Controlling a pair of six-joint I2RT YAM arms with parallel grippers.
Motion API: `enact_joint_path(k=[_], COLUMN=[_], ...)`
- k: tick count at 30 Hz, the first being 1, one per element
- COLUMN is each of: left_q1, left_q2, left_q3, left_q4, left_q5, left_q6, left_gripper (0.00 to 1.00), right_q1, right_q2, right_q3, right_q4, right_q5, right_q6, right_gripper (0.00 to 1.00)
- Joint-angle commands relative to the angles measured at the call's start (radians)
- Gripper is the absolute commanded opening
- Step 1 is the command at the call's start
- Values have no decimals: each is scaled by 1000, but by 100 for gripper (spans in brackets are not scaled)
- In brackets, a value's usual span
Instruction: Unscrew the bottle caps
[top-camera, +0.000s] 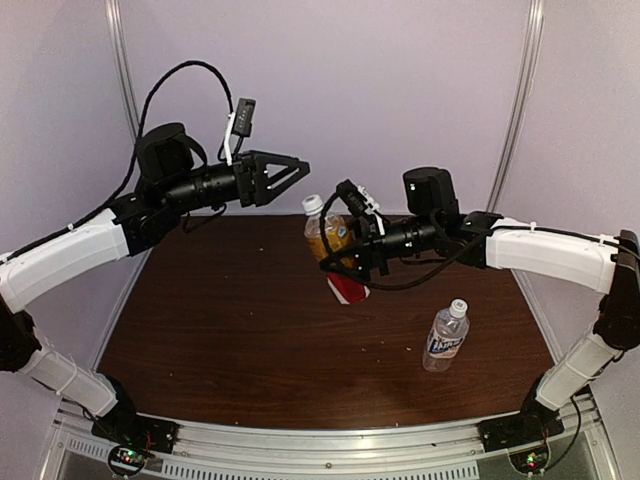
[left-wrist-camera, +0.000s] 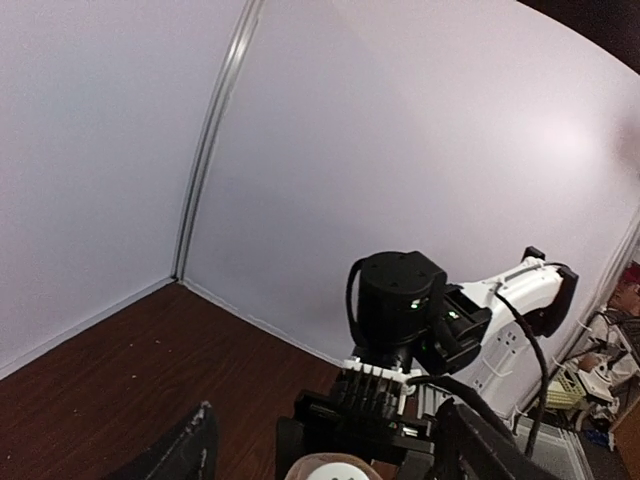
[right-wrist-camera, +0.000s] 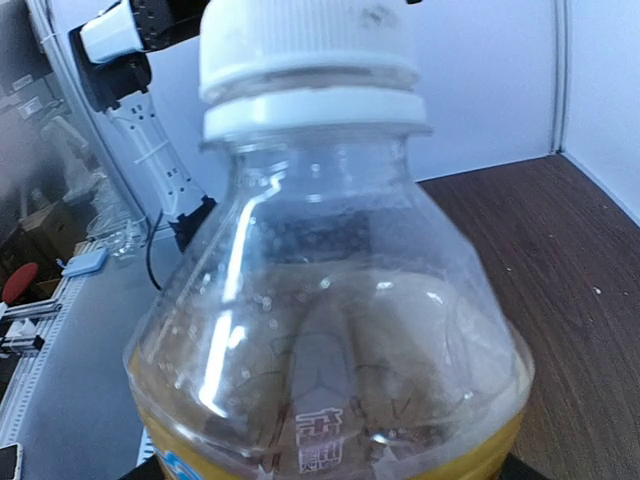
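My right gripper (top-camera: 350, 262) is shut on the amber bottle (top-camera: 336, 240) and holds it tilted above the table, with the red label (top-camera: 348, 289) low. Its white cap (top-camera: 313, 204) points up and left; in the right wrist view the cap (right-wrist-camera: 305, 50) sits on the neck and the bottle (right-wrist-camera: 330, 330) hides my fingers. My left gripper (top-camera: 296, 168) hangs just up and left of that cap, open. In the left wrist view the fingers (left-wrist-camera: 192, 450) stand wide apart with the cap (left-wrist-camera: 333, 468) low between them, untouched. The clear bottle (top-camera: 446, 338) stands on the table with its cap (top-camera: 458, 307) on.
The brown table (top-camera: 230, 330) is walled by white panels behind and at both sides. The right arm's wrist (left-wrist-camera: 400, 300) sits close in front of my left gripper. The aluminium rail (top-camera: 330, 450) with both arm bases runs along the near edge.
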Motion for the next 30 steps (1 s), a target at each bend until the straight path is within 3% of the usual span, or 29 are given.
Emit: enact_joint_path(k=[1,5,9,19,30], left_q1=[16,17,17,17,17], left_q2=[-8,24,51,106,128], left_q3=[-1,18,33,43,33], left_q4=[138,173,192,266,320], left_q5=[351,484,514,536,538], left_q6=[58,62,63,-1,-42], left_gripper=[79,75,72,63,40], right_q1=[-5,-3,-2,0,0], right_q2=[-4,12,21,36,52], right_q3=[71,84,86,84,82], right_q4=[-24,29,99,149,142], right_q5=[-259,-378,-436,-452,-430], right_q6=[16,99,154,196,188], right_gripper=[67,67,67,66,66])
